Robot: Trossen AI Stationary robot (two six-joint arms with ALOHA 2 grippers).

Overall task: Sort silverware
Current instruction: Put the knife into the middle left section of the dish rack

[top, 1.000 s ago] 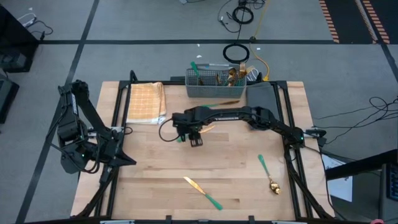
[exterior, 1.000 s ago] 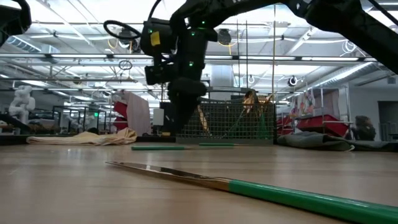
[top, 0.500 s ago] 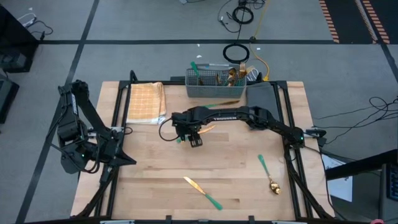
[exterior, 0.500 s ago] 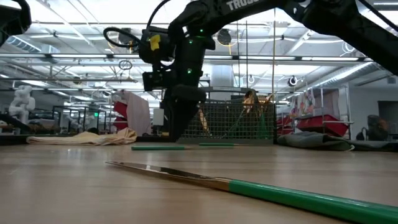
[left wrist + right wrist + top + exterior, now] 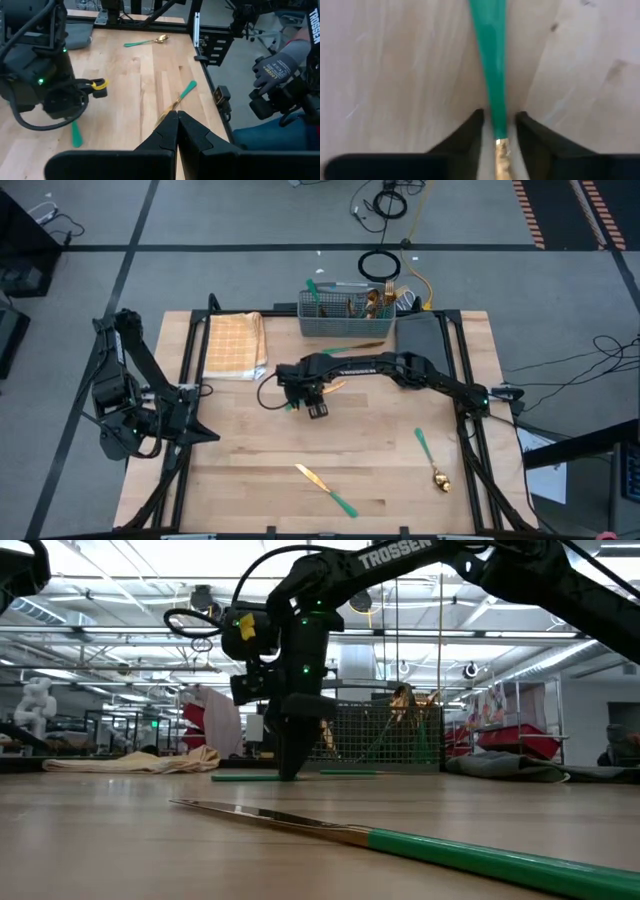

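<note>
A piece of silverware with a teal handle [image 5: 492, 60] and a gold neck [image 5: 502, 152] lies flat on the wooden table left of centre; its gold head [image 5: 336, 386] shows past the arm. My right gripper [image 5: 498, 120] points down over it, open. One finger stands on each side of the handle where it meets the neck, with a narrow gap on each side. In the low view its fingertips [image 5: 290, 772] reach the tabletop. My left gripper [image 5: 177, 120] is shut and empty, raised at the table's left edge [image 5: 165, 425].
A gold-bladed knife [image 5: 325, 490] lies near the front edge and a spoon [image 5: 430, 458] at the right. The grey basket [image 5: 347, 320] with several pieces stands at the back, the tan checked cloth [image 5: 235, 345] at back left. A gloved hand [image 5: 277, 67] shows beyond the table.
My right gripper has sunk straight down onto the teal-handled piece until its fingertips reach the tabletop. The piece has not moved.
</note>
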